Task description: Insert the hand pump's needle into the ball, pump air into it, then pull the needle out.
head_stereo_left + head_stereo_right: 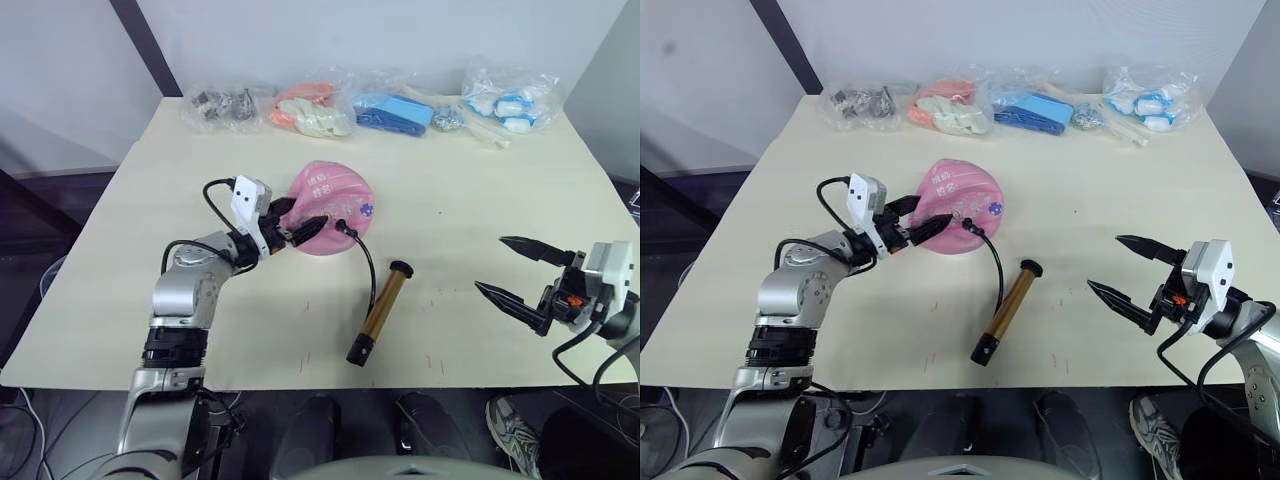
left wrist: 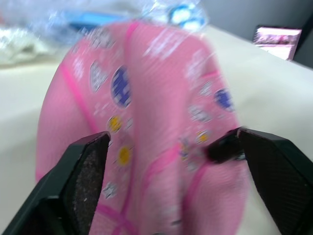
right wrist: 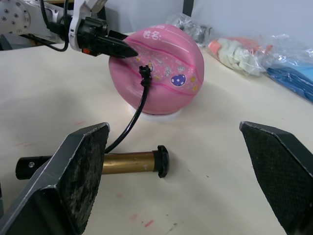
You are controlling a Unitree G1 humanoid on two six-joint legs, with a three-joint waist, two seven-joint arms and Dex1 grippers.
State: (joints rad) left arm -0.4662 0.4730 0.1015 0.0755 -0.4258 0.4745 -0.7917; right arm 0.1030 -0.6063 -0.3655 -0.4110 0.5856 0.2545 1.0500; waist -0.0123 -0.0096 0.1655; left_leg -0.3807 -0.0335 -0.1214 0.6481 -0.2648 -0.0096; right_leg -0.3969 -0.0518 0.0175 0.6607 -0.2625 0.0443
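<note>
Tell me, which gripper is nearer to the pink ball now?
Left. The left gripper is at the ball, its jaws open around the ball's near side. The right gripper, jaws open, hovers well apart, beyond the hand pump.

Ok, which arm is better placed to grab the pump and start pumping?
Right. The right gripper is open and free, beside the hand pump lying on the table. The left gripper is busy at the ball, by the hose end.
</note>
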